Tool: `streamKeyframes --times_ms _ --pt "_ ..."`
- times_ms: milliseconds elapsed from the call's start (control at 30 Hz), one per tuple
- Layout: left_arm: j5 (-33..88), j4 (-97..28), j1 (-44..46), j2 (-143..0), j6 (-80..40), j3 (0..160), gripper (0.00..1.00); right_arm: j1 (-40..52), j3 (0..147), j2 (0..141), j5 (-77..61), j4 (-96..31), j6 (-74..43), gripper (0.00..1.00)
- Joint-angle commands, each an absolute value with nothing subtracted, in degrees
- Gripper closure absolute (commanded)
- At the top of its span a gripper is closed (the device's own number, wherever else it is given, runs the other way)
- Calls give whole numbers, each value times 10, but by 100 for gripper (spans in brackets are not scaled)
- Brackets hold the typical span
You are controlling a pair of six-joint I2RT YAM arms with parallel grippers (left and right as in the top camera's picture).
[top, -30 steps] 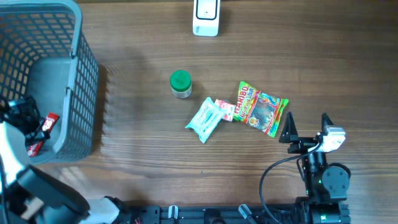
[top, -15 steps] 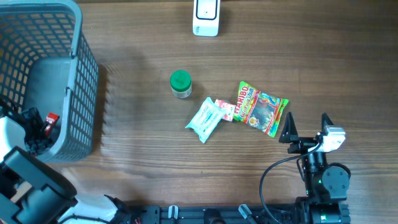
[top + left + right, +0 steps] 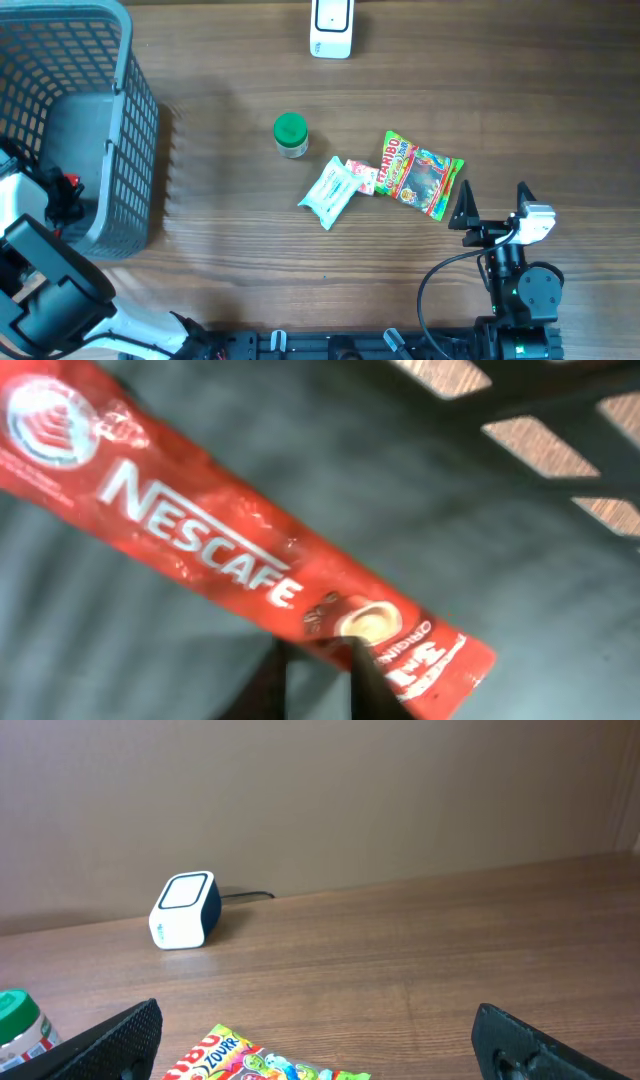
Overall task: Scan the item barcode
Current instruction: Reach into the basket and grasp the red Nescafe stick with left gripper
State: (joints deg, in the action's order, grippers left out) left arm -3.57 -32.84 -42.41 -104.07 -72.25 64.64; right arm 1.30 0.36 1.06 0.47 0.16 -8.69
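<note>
In the basket (image 3: 130, 100), the left hand (image 3: 316, 665) pinches the Nescafe sachet (image 3: 230, 550) by its edge, likely to carry it to the scanner (image 3: 331, 28); the right hand (image 3: 315, 1020) sits wide, empty

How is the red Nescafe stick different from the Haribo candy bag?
The Nescafe stick is long and thin; the Haribo bag is wider. The stick is red with white letters; the bag has lots of bright colours. The stick lies inside the grey basket; the bag lies out on the wooden table. Both are small printed packets.
</note>
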Motion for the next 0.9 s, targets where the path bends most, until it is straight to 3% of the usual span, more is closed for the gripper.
streamKeyframes --times_ms 0,167,400,767,800,833,867 --pt "-29 -356 -421 -1085 -729 627 96 11 3 8 8 4 -79 1" --pt "-21 -368 -421 -1081 -706 627 96 11 3 8 8 4 -79 0" --pt "116 -323 -394 -1013 -616 627 96 11 3 8 8 4 -79 0" --pt "12 -300 -281 -907 -642 627 96 11 3 8 8 4 -79 0" --pt "-2 -303 -281 -906 -657 627 82 11 3 8 8 4 -79 0" --pt "-21 -314 -287 -910 -690 627 34 11 3 8 8 4 -79 0" --pt "-24 -319 -290 -915 -706 627 20 11 3 8 8 4 -79 0"
